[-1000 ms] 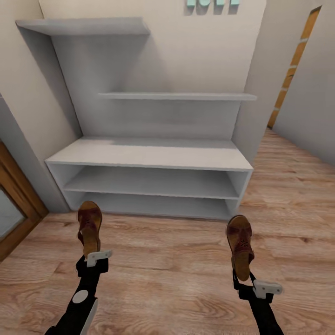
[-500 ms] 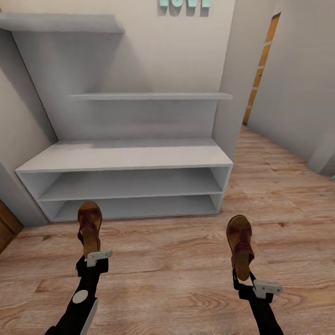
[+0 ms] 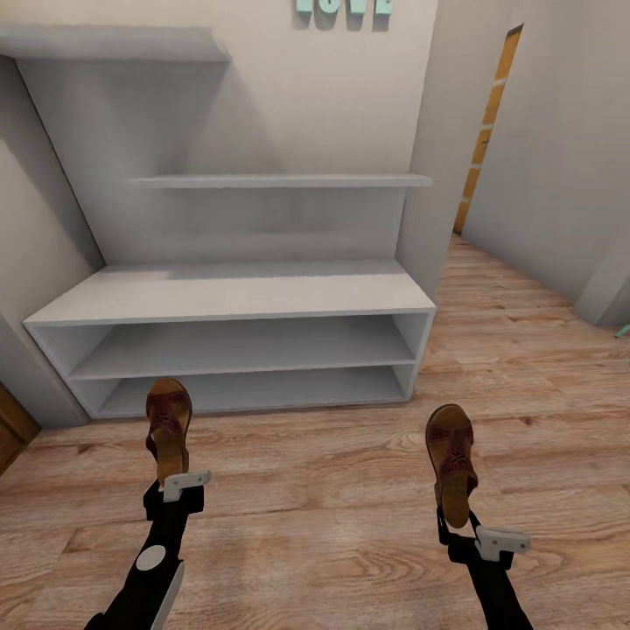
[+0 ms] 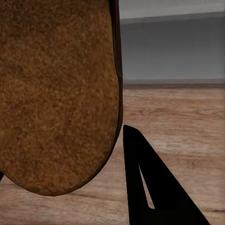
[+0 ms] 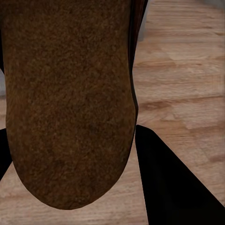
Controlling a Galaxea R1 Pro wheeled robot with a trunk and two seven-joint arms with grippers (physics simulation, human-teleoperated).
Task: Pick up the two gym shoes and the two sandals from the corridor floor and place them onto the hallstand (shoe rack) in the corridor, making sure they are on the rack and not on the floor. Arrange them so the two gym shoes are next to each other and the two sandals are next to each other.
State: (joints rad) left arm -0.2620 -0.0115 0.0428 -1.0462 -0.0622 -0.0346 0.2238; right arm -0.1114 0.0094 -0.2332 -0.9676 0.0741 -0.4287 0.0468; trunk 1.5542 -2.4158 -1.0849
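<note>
In the corridor, head view: hallstand at 12 o'clock, pale grey-white, its bench top bare, two open tiers beneath, two stepped shelves above; mint letters cut by the picture's top edge.

Corridor floor, light wood plank: an open strip lies between the hallstand's front lower edge and both arms; more open floor runs off toward 2 o'clock past the unit's right end.

Left gripper at 7 o'clock: jaws closed on the heel end of the left sandal, toe pointing toward the lower tier, near its front edge but apart. In the left wrist view the sole sits beside a dark finger.

Right gripper at 5 o'clock: jaws closed on the right sandal, toe forward, just outside the unit's right end. The right wrist view shows its sole over floor.
</note>
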